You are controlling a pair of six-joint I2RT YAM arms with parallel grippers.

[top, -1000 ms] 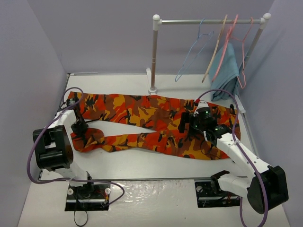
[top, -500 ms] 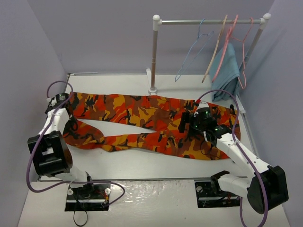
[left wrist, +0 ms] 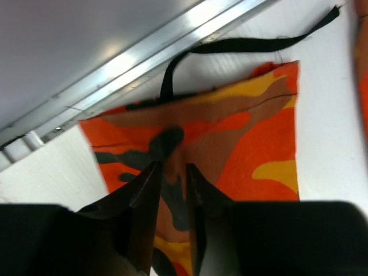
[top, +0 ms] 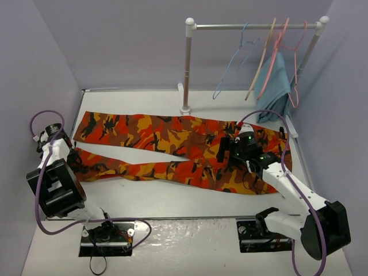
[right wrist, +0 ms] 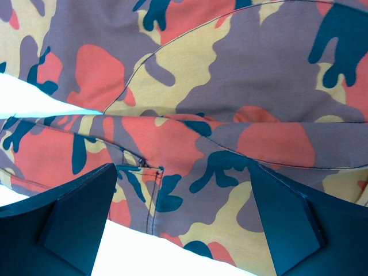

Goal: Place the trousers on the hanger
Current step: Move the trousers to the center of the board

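1. The trousers [top: 172, 152] lie flat across the surface [top: 172, 198], with the waist toward 3 o'clock and both leg ends toward 9 o'clock. Several hangers hang on the rail [top: 253, 26] at 1 o'clock, well apart from them.
2. The left fingers [left wrist: 144, 213] stand a narrow gap apart over the cuff [left wrist: 230, 132] of the near leg at 9 o'clock. I cannot tell whether they pinch cloth or only hover above it.
3. The right fingers [right wrist: 80, 221] are spread wide over the seat of the trousers near 3 o'clock and hold nothing.
4. The step looks like laying the near leg out straight. To do it well, the left arm should rise straight off the cuff so the cloth does not drag. That would leave the leg smooth and close beside the far one, ready to go over a hanger's bar.
5. A black strap [left wrist: 247, 43] trails from the cuff toward the metal strip [left wrist: 123, 63] and could snag a finger.
6. From above, the left arm hides the cuff's end and the right arm covers part of the waist. The blue hanger's thin wire is hard to trace at its lower bar.
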